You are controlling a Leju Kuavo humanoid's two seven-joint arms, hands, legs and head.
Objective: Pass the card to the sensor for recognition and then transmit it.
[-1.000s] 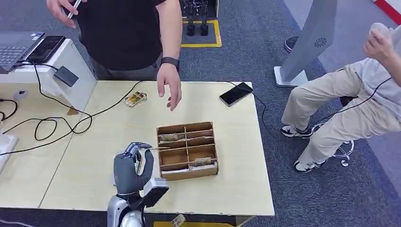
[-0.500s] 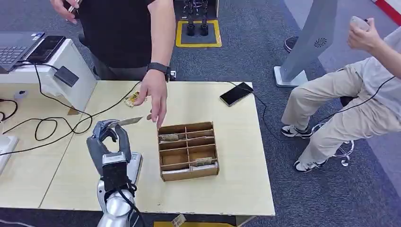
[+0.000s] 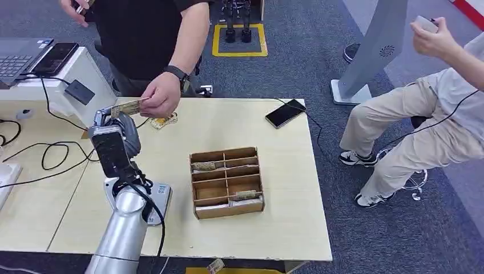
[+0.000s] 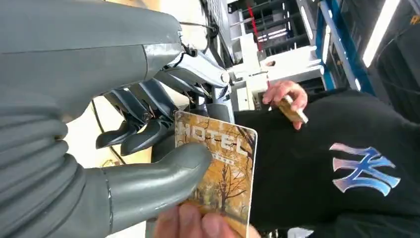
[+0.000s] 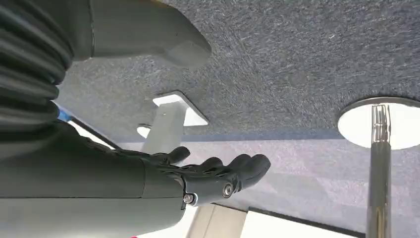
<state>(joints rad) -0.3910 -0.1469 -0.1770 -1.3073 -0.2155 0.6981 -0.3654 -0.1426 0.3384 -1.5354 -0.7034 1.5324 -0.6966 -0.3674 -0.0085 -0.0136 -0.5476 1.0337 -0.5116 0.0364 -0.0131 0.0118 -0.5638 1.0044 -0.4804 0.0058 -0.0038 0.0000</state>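
1. The card [image 4: 220,171], printed with "HOTEL" over an autumn tree picture, is held in the air above the far left part of the table [image 3: 285,188]. In the head view the card [image 3: 128,107] lies roughly flat between the robot's hand and a person's hand.
2. The left hand [image 3: 114,140] is raised; its thumb [image 4: 163,173] presses on the card face and the darker fingers [image 4: 143,119] curl behind it, so the card is pinched.
3. The person's hand [image 3: 161,96] grips the opposite end of the card; fingertips [image 4: 198,223] rest on its edge.
4. The right hand [image 5: 198,173] hangs over grey carpet, fingers extended side by side, thumb apart, holding nothing.
5. A partitioned cardboard box [image 3: 226,181] stands mid-table and holds several cards in its compartments.
6. Another card [image 3: 163,120] lies on the table just beyond the held one. A dark phone [image 3: 285,113] lies near the far right edge.
7. A seated person [image 3: 434,114] is to the right of the table.
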